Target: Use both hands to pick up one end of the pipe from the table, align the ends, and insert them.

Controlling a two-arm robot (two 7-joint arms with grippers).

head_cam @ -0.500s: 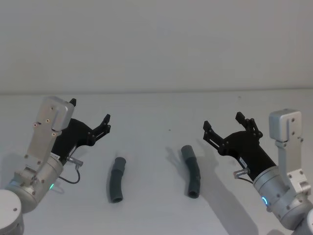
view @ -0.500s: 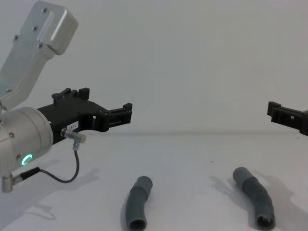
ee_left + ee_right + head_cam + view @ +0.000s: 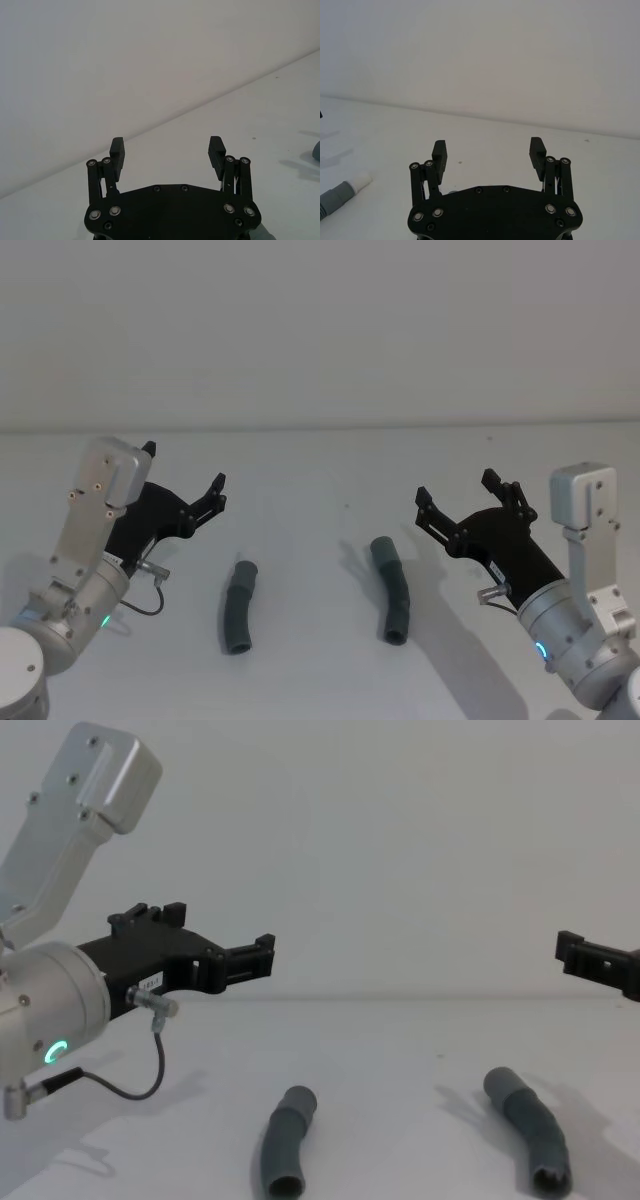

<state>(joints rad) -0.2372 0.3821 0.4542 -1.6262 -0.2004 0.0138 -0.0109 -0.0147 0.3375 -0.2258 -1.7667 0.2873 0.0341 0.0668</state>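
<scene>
Two dark grey pipe pieces lie apart on the white table [image 3: 320, 470]: the left piece [image 3: 240, 607] [image 3: 285, 1140] and the right piece [image 3: 391, 602] [image 3: 530, 1128], each with a hollow end facing me. My left gripper [image 3: 185, 468] [image 3: 167, 150] [image 3: 220, 935] hovers open and holding nothing, above and to the left of the left piece. My right gripper [image 3: 456, 487] [image 3: 487, 150] hovers open with nothing in it, to the right of the right piece. The right wrist view catches a grey cuff with a white tip [image 3: 362, 181].
A plain white wall [image 3: 320, 330] rises behind the table. A thin black cable [image 3: 120, 1085] loops under my left wrist. Bare tabletop lies between and around the two pieces.
</scene>
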